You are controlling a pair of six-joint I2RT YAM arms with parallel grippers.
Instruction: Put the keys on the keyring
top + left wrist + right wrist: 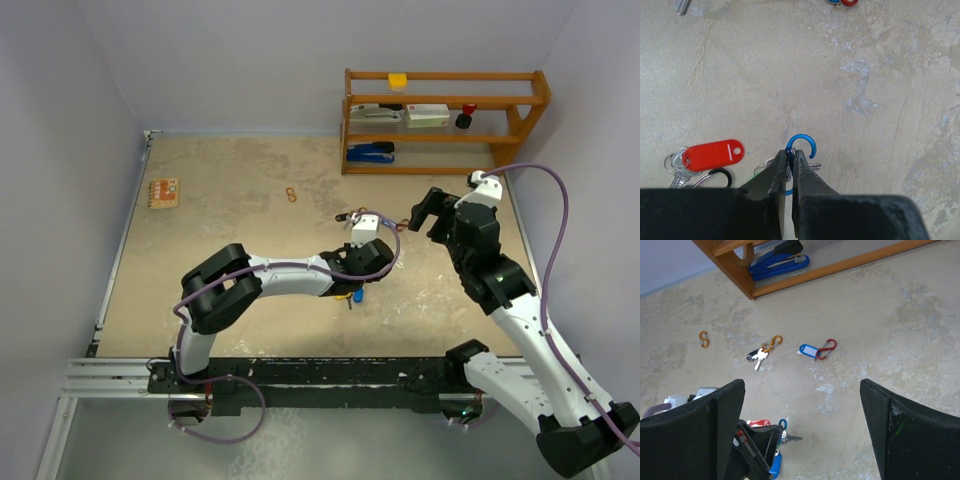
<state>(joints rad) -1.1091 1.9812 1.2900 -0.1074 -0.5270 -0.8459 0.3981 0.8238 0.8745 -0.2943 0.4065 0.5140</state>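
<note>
The beige table point(230, 200) fills most of the overhead view, with a wooden shelf point(445, 75) along its far right edge and a blue stapler point(780, 262) on the shelf's lowest board. The left arm reaches to mid-table. There the left gripper point(791, 156) is pinched tight on a blue carabiner point(803, 136), whose hooked end curls up above the fingertips, while a small key point(813, 165) pokes out just beside the right finger. The right gripper point(802, 385) hangs above the table with its jaws spread wide and nothing between them. To the left of the closed fingers lies a red tag point(715, 153) on a keyring point(674, 160) with silver keys point(679, 176) (their heads partly cut off by the gripper body), and a black carabiner point(720, 170) touches that cluster. Farther off lie a blue tag point(807, 350) joined to a red carabiner point(827, 347), and a lone orange carabiner point(703, 338).
</note>
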